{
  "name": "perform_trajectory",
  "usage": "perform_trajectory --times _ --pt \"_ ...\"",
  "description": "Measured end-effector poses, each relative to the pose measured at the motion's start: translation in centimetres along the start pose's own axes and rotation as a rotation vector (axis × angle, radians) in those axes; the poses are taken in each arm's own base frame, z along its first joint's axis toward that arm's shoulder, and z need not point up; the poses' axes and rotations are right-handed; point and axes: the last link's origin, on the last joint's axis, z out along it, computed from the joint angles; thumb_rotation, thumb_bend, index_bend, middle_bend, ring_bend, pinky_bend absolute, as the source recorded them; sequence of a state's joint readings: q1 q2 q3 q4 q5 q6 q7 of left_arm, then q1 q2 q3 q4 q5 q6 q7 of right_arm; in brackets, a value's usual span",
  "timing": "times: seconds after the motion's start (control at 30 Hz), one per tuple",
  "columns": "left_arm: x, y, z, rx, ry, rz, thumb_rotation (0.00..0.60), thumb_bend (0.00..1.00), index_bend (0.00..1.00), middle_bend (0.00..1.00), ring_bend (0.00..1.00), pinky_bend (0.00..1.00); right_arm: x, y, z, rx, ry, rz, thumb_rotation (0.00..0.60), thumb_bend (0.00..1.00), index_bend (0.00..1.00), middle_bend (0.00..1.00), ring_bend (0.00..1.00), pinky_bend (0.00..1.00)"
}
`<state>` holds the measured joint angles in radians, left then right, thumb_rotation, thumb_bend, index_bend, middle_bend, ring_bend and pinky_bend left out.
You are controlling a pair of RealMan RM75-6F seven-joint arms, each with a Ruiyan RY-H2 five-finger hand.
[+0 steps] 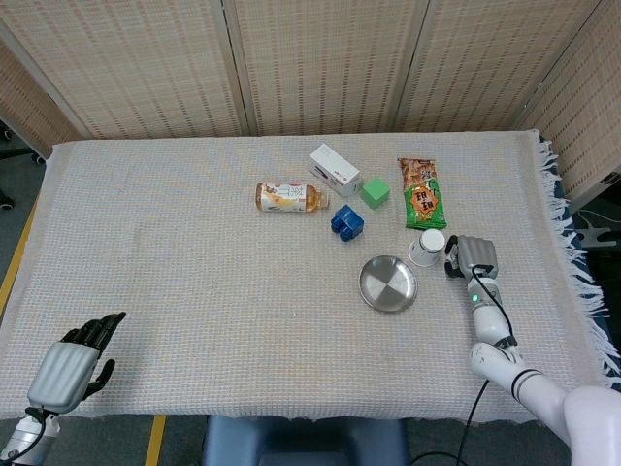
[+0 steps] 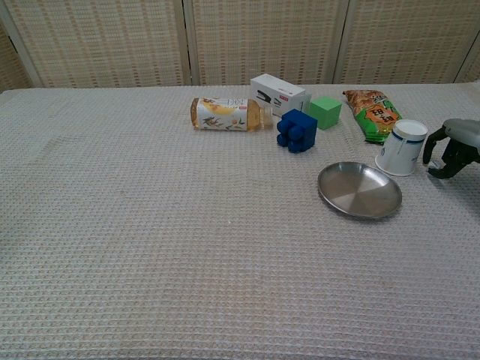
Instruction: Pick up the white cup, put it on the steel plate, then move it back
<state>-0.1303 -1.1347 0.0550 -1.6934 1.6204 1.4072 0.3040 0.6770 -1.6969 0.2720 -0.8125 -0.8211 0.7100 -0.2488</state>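
The white cup (image 1: 426,247) (image 2: 402,148) stands tilted on the cloth, just beyond the steel plate (image 1: 387,283) (image 2: 359,190). My right hand (image 1: 471,256) (image 2: 452,145) sits low on the table immediately right of the cup, fingers curved toward it with a narrow gap left; it holds nothing. My left hand (image 1: 74,362) hangs at the table's near left corner, far from everything, fingers apart and empty. The chest view does not show the left hand.
Behind the cup lies a green snack packet (image 1: 421,192). Left of it are a green cube (image 1: 375,192), a blue block (image 1: 346,221), a white box (image 1: 334,169) and a bottle lying on its side (image 1: 286,198). The table's fringed right edge (image 1: 568,252) is close to my right hand.
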Motion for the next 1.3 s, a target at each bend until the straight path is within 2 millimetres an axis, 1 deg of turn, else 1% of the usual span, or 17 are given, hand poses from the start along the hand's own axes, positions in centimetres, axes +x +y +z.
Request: perform_trajectory --times 0.33,0.67,0.83,0.97,1.13,1.3 --pt "0.02 -0.02 -0.01 0.001 0.001 -0.002 0.600 0.45 0.07 0.14 0.19 0.37 0.01 0.03 0.05 0.000 0.007 -0.002 0.600 0.27 0.49 0.92 0.99 0.90" --pt "0.04 -0.01 -0.02 0.000 0.001 -0.002 0.600 0.45 0.07 0.14 0.19 0.37 0.20 0.27 -0.10 -0.003 0.002 -0.021 0.600 0.27 0.42 0.92 0.99 0.90" --pt "0.04 0.02 -0.02 0.000 0.001 -0.002 0.600 0.45 0.07 0.14 0.19 0.37 0.14 0.34 -0.15 -0.012 -0.004 -0.028 0.600 0.27 0.41 0.92 0.99 0.90" --pt "0.04 0.00 -0.01 0.001 0.002 -0.003 0.600 0.45 0.07 0.14 0.19 0.37 0.06 0.28 -0.15 -0.014 -0.001 -0.031 0.600 0.27 0.45 0.92 0.99 0.90" --pt "0.04 0.00 -0.02 0.001 0.002 -0.002 0.600 0.45 0.07 0.14 0.19 0.37 0.02 0.19 -0.16 -0.013 0.008 -0.034 0.600 0.27 0.55 0.92 0.99 0.91" --pt "0.04 0.00 -0.03 0.001 0.003 -0.002 0.600 0.45 0.07 0.14 0.19 0.37 0.04 0.04 -0.31 -0.007 0.019 -0.034 0.600 0.27 0.58 0.92 0.99 0.91"
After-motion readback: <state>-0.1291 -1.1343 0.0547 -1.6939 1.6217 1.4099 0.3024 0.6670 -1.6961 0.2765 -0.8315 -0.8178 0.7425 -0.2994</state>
